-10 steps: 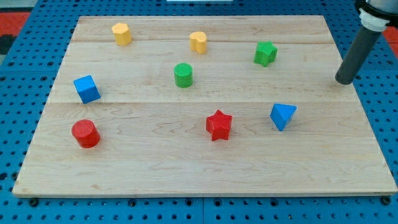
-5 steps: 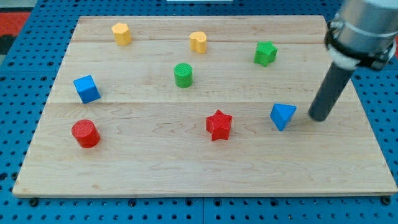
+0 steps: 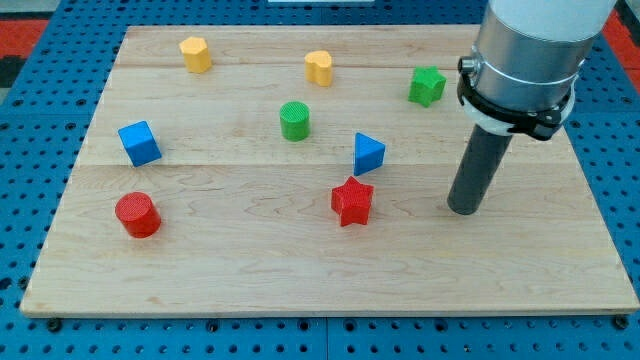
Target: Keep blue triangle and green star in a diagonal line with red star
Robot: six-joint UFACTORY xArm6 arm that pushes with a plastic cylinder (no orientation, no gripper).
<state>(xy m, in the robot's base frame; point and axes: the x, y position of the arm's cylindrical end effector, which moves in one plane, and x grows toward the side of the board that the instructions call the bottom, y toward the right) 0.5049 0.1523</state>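
The red star (image 3: 352,201) lies at the board's lower middle. The blue triangle (image 3: 368,153) sits just above it and slightly to the right, a small gap apart. The green star (image 3: 427,86) is at the upper right. The three run roughly along a line rising to the view's right. My tip (image 3: 462,209) rests on the board to the right of the red star and lower right of the blue triangle, touching no block.
A green cylinder (image 3: 294,120) stands left of the blue triangle. Two yellow blocks (image 3: 196,53) (image 3: 319,67) sit near the top edge. A blue cube (image 3: 139,143) and a red cylinder (image 3: 137,215) are at the left. The wooden board (image 3: 300,280) lies on blue pegboard.
The blue triangle has moved up and to the left, from the right of the red star to just above it. My tip has swept down and left across the right side.
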